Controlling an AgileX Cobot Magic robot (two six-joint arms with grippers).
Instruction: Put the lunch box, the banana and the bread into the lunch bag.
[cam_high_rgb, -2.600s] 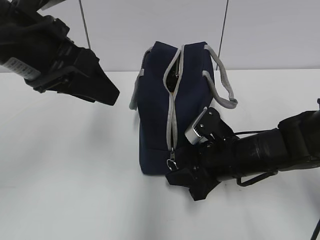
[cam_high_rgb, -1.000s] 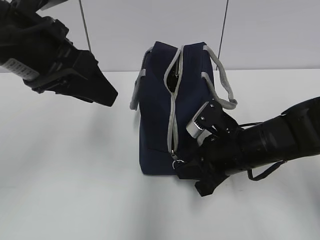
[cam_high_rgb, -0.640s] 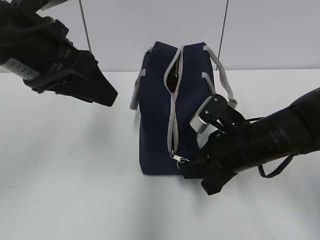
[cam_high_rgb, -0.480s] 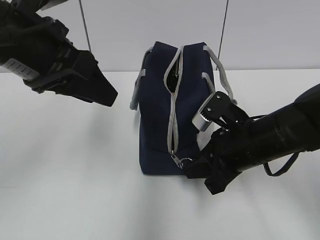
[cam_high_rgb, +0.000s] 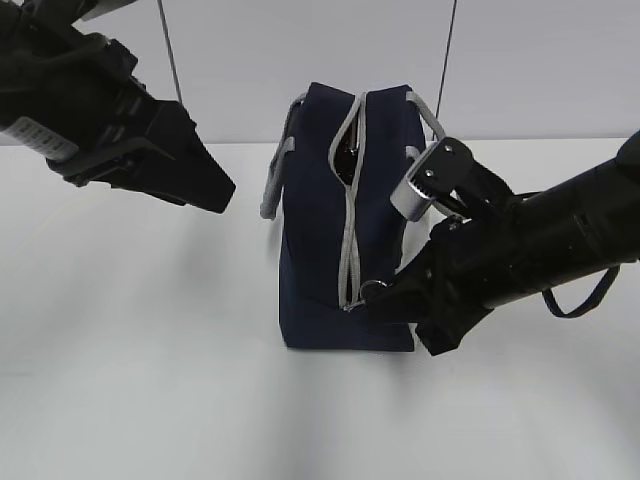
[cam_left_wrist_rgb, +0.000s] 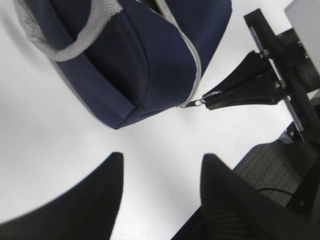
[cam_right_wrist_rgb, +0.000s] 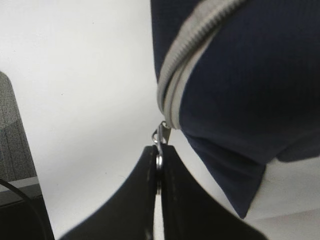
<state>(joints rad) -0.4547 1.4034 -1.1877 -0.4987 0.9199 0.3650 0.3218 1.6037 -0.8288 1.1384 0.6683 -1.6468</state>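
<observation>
The navy lunch bag (cam_high_rgb: 325, 240) stands upright mid-table, its grey zipper (cam_high_rgb: 350, 230) running down the near end, open at the top. It also shows in the left wrist view (cam_left_wrist_rgb: 150, 55) and the right wrist view (cam_right_wrist_rgb: 250, 80). My right gripper (cam_high_rgb: 385, 298) is shut on the metal ring pull (cam_right_wrist_rgb: 159, 150) at the zipper's lower end; the ring also shows in the exterior view (cam_high_rgb: 368, 291). My left gripper (cam_high_rgb: 215, 190) hangs open and empty above the table, left of the bag (cam_left_wrist_rgb: 160, 165). The lunch box, banana and bread are out of view.
Grey webbing handles (cam_high_rgb: 440, 160) hang off both sides of the bag. White table (cam_high_rgb: 150, 350) surrounds the bag. A white wall stands behind.
My right gripper closed on the ring pull and lifted it a little, up and to the right. The left arm has not moved.
</observation>
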